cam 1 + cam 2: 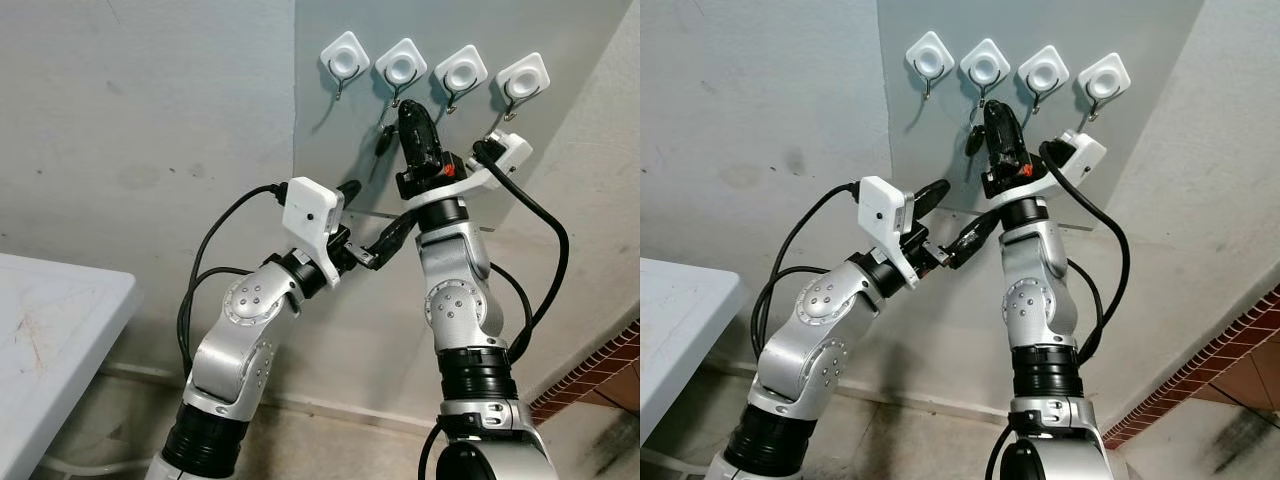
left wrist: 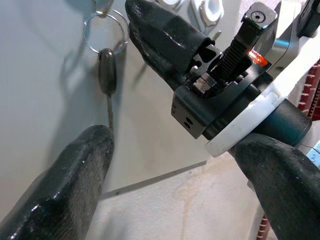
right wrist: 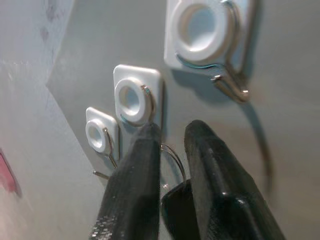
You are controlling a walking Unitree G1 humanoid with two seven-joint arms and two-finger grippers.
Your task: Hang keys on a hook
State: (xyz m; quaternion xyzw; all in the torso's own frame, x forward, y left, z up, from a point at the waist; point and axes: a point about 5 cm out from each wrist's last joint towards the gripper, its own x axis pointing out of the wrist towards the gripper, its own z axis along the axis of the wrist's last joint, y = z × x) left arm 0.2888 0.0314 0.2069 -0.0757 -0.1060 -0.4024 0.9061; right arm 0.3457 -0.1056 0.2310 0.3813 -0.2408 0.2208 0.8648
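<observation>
Right gripper [image 1: 414, 118], upper centre, is open beside the key [image 2: 107, 75]; ring [image 2: 103, 34] meets hook [image 1: 398, 98]. Advise withdrawing only once seated. Left gripper [image 1: 385, 243] stands apart.

Grey wall panel [image 1: 330, 130] with four hooks

Four white square hook mounts sit in a row along its top, each with a wire hook below. From the second hook [image 1: 396, 98] hangs a key ring [image 2: 104, 31] with a dark-headed key [image 2: 106, 70].
</observation>
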